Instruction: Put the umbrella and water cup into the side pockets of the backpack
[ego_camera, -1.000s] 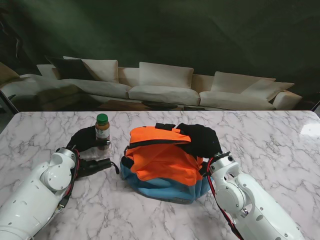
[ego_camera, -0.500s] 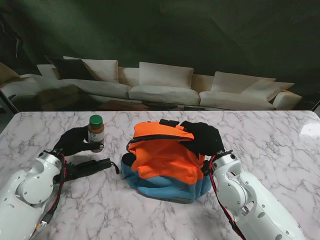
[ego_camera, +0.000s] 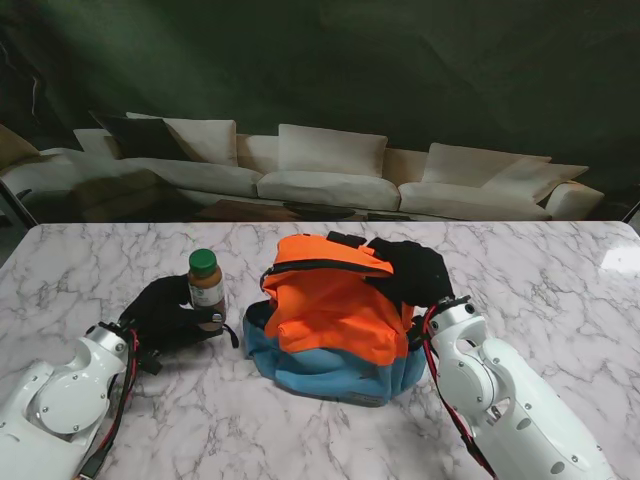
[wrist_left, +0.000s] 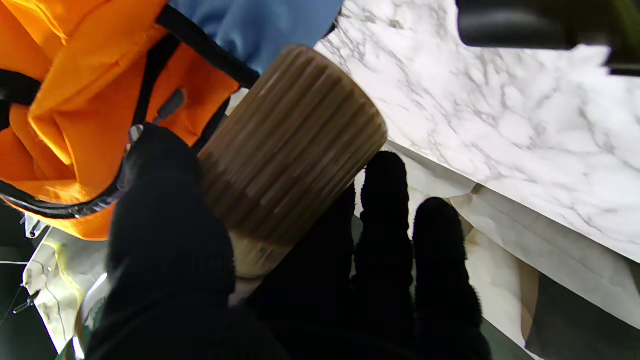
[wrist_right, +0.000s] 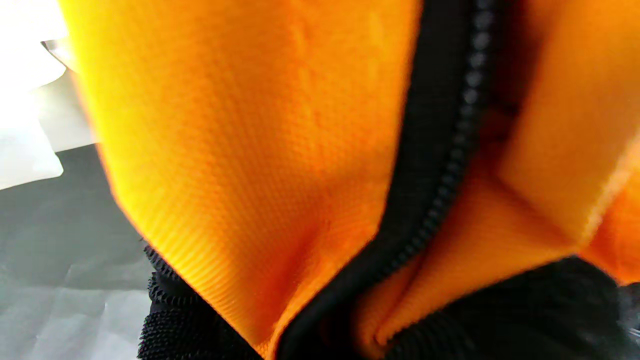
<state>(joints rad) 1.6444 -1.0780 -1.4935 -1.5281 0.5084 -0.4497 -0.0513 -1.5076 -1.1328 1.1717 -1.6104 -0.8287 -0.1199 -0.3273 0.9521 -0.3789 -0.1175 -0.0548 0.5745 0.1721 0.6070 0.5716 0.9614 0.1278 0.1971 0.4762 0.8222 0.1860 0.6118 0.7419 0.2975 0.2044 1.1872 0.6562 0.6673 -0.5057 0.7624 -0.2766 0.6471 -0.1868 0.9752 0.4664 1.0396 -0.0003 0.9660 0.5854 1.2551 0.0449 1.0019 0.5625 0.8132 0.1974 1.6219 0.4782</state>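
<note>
The water cup (ego_camera: 207, 287) is a brown ribbed bottle with a green cap. My left hand (ego_camera: 168, 315), in a black glove, is shut on it and holds it upright just left of the backpack (ego_camera: 330, 320). In the left wrist view the cup (wrist_left: 292, 145) sits between thumb and fingers (wrist_left: 382, 200), close to the backpack's orange side (wrist_left: 75, 100). The backpack is orange on top and blue at the base. My right hand (ego_camera: 412, 272) grips its top right edge, with orange fabric (wrist_right: 260, 150) filling the right wrist view. The black umbrella (wrist_left: 505, 25) lies on the table, mostly hidden behind my left hand.
The white marble table (ego_camera: 560, 290) runs to both sides. A beige sofa (ego_camera: 330, 175) stands beyond its far edge against a dark backdrop.
My left hand carried the cup out to the left, then back right to beside the backpack, and now covers the umbrella. My right hand pulled the backpack's top a little farther away.
</note>
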